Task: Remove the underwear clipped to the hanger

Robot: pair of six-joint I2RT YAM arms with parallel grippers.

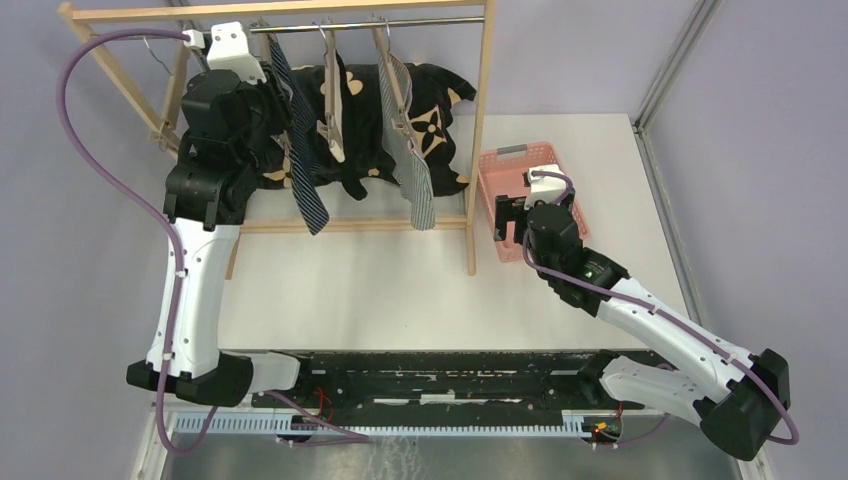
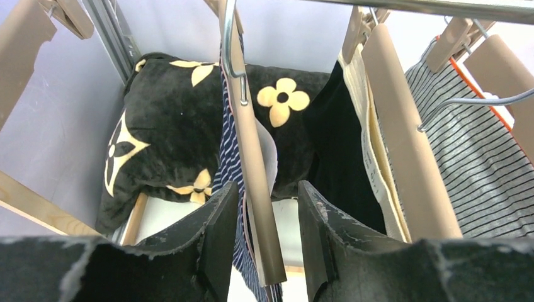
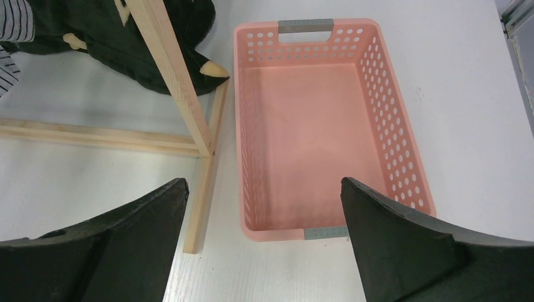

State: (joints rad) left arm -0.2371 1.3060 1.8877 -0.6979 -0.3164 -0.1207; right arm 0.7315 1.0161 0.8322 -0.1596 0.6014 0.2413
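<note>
All three pieces of underwear are hanging inside the wooden rack (image 1: 483, 120), each on its own hanger on the rack's metal rail (image 1: 420, 22). The navy striped piece (image 2: 228, 151) is hanging at the rack's left end, the black piece (image 2: 340, 145) in the middle, and the grey-white striped piece (image 2: 466, 157) toward the rack's right post. The left gripper (image 2: 267, 195) is reaching into the rack's left end with its fingers standing apart, straddling the wooden hanger (image 2: 255, 170) and the navy cloth without pinching either. The right gripper (image 3: 264, 189) is hovering just outside the rack's right post, over the pink basket (image 3: 393, 113), with its fingers spread wide and holding nothing. The cloth is looking light, thin and limp, so it is likely going to bunch and slip rather than keep its shape. I am judging the best hold to be a gathered fold just below the hanger, pulled downward so the clip lets go, while avoiding the black cushion (image 2: 170, 126) lying behind the hanging pieces.
</note>
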